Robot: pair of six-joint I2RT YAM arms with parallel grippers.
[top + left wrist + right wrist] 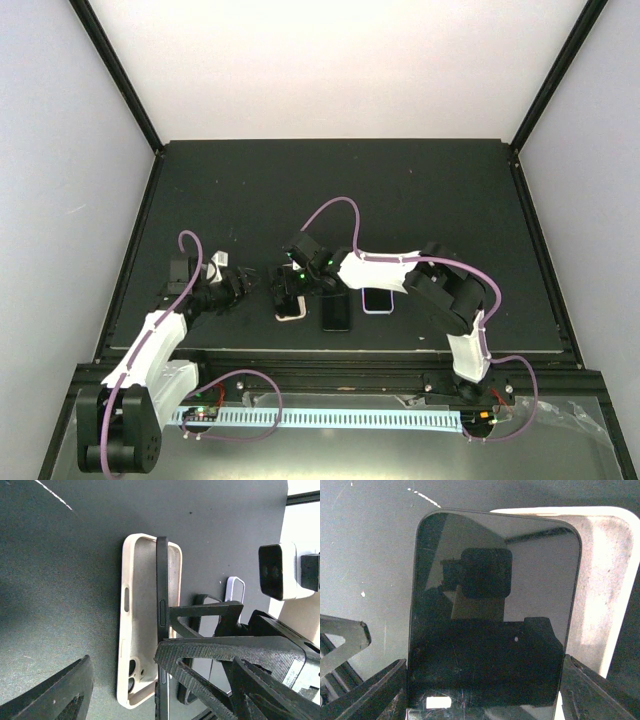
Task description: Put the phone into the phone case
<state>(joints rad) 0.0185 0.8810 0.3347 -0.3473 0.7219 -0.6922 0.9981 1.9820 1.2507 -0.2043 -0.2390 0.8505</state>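
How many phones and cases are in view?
4: cream case, left; black phone on edge in it, in the right gripper; dark one beside; lavender-rimmed one rightmost. More may be hidden.

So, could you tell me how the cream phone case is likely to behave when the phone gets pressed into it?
The phone case looks thin-walled and probably light, and nothing pins it to the smooth table, so it may slide. Its raised rim likely flexes a little. With the phone held on edge over it, off-centre pressure could lift one side.

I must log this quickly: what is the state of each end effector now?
Left end effector: open, holding nothing.
Right end effector: closed on the phone.
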